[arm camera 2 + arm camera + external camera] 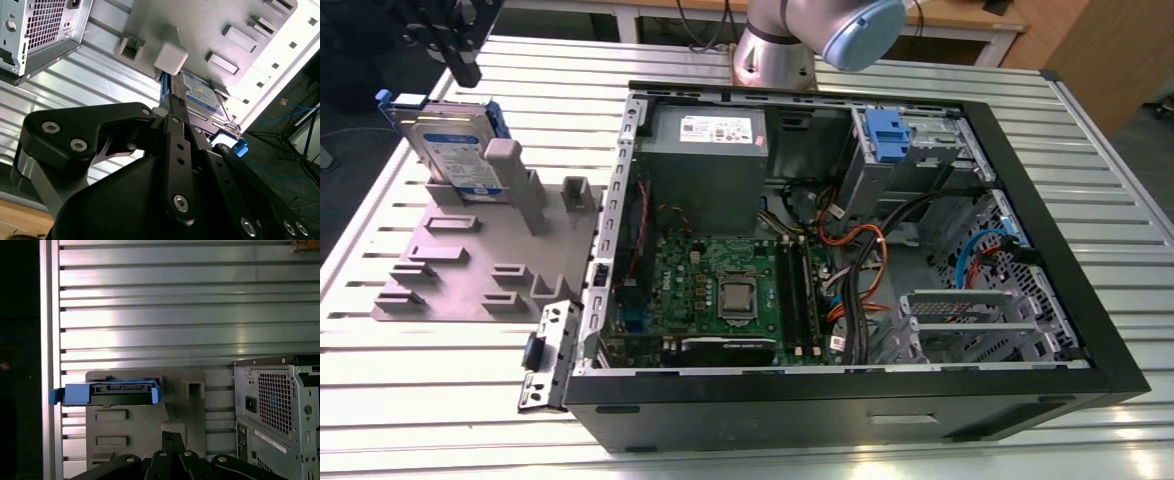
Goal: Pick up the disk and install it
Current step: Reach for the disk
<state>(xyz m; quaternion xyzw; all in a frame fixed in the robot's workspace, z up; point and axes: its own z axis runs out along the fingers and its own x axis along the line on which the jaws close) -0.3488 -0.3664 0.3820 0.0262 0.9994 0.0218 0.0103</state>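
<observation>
Silver metal under a white-and-blue label: in the exterior view the disk (454,150) stands on edge in a grey slotted holder (454,270) at the exterior view's left, with a blue bracket round its edges. Its label print is too small for me to read. My gripper (464,75) hangs just above it without touching, fingers together on nothing, and the frame cuts off its upper part. To the exterior view's right of the holder lies the open computer case (854,390). Inside it a grey power supply (707,130) carries a white sticker I cannot read.

In the second wrist view my own black linkage hides much of the scene. Past my gripper (167,102) part of the disk (200,95) shows, a block of the holder (200,30) covering its one end.

In the first wrist view the disk (107,393) is edge-on, a blue frame round a dark edge, seated in the holder (190,410) on the ribbed aluminium table (175,305). My gripper (171,436) points at the holder, close beside the disk.
</observation>
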